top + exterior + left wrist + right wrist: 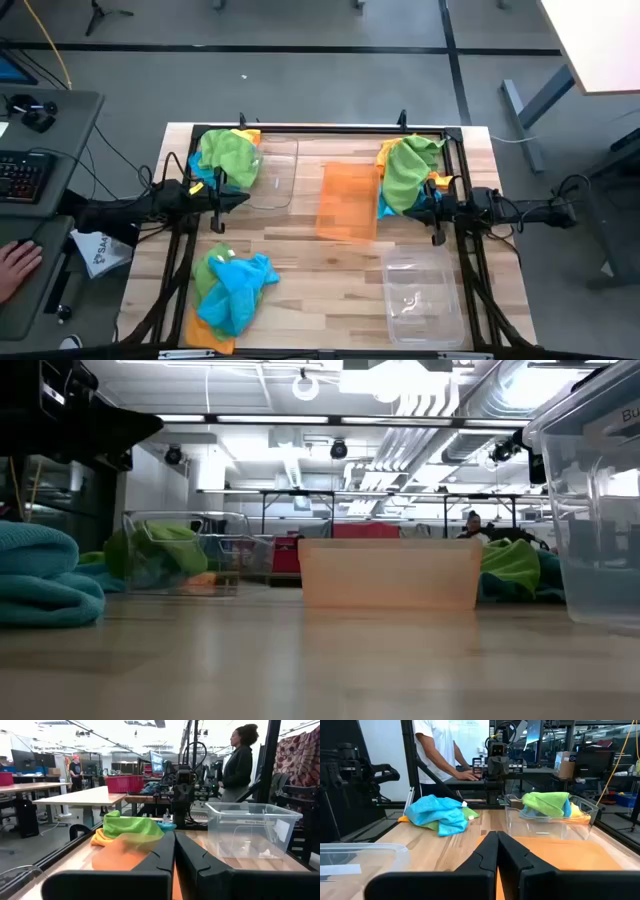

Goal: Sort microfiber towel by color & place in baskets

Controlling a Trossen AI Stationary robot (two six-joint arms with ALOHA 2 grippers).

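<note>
Towels (232, 290) lie unsorted in three heaps around the orange basket (348, 200). Both pincers, left (243, 196) and right (412, 203), rest clenched and empty flanking it; open yours wide, then pinch one single-colour cloth from the nearest heap's top.

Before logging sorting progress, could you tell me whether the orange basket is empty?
Empty: the orange basket shows only its own translucent floor from above, with no towel inside.

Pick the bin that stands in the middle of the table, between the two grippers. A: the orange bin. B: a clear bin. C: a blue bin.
A: in the high view the orange bin stands mid-table between the left gripper and the right gripper, both shut.
</note>
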